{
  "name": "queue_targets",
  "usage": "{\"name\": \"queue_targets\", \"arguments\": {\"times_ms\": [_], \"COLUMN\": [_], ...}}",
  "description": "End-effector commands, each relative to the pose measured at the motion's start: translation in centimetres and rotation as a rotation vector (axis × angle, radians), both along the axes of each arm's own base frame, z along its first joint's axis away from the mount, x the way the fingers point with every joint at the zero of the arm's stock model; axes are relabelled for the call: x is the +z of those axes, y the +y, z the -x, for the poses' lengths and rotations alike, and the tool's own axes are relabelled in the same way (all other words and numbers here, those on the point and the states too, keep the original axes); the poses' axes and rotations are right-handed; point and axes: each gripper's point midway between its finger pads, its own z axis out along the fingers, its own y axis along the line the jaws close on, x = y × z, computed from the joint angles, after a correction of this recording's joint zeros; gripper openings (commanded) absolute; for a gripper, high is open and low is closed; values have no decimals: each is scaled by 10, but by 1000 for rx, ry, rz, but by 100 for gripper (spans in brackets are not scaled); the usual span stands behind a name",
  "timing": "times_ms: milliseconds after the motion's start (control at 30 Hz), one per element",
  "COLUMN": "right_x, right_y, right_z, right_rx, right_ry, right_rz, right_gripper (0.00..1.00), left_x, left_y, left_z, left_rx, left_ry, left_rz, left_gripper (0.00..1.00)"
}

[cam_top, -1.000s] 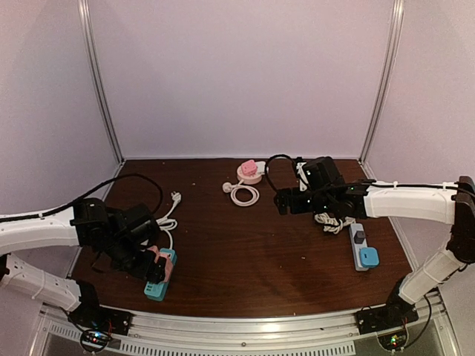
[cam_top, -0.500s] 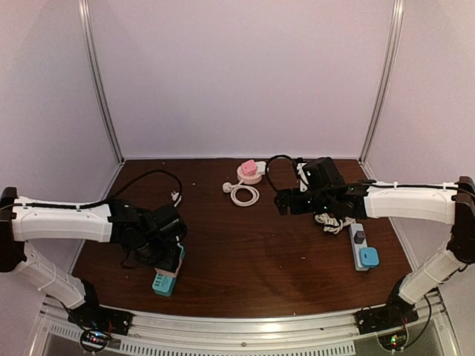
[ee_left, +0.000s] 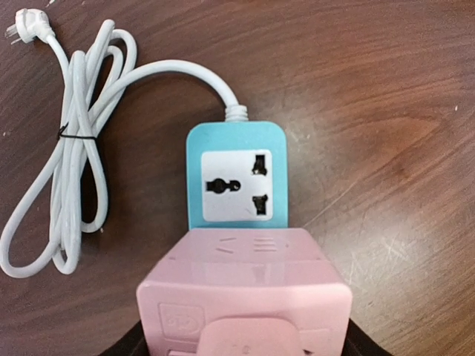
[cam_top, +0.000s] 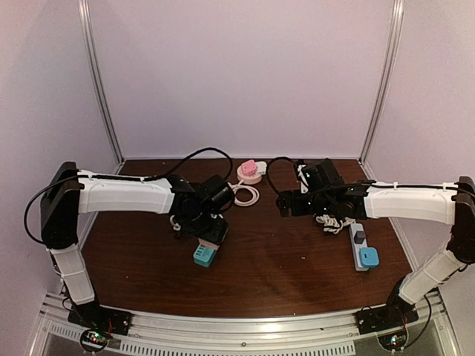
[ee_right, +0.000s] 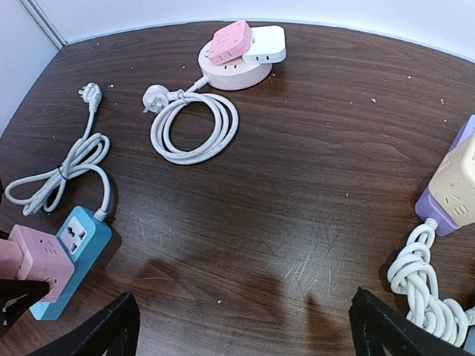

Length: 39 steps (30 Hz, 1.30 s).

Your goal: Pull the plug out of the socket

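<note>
While the coiled white cord [ee_left: 67,170] crowds 9 o'clock of the teal socket strip [ee_left: 237,174], we find bare table [ee_left: 386,148] toward 3. The strip's long axis runs 12 to 6 in our left wrist view, its cord leaving at 12. The pink plug [ee_left: 245,297] sits at 6, with the left gripper [cam_top: 211,236] clamped on it. The right gripper [ee_right: 241,330] gapes wide, empty.

The top camera looks down over the whole table [cam_top: 297,259] from behind. The left wrist sits close above plug [ee_left: 245,297] and strip [ee_left: 236,148]; the right wrist sees both from farther off.
</note>
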Motion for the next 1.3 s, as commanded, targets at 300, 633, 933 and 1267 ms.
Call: {"name": "queue_targets", "arguments": {"times_ms": [300,633,933,1267], "right_x": [2,-2,-4,-12], "right_y": [38,91,142,180], "right_z": [3,16,22,41], "right_rx": [106,237,341,416], "right_ry": [62,211,318,410], "right_rz": [-129,-377,-595,-693], "right_gripper": [100,95,81,74], "left_x": [53,88,82,76], "left_y": [-26,14,14,1], "left_z": [-21,-7,-3,-7], "left_rx": [-88,-54,-90,-106], "left_ry": [-62,-65,-41,-20], "left_rz": [82,124,107,121], "left_gripper": [98,85,67,63]}}
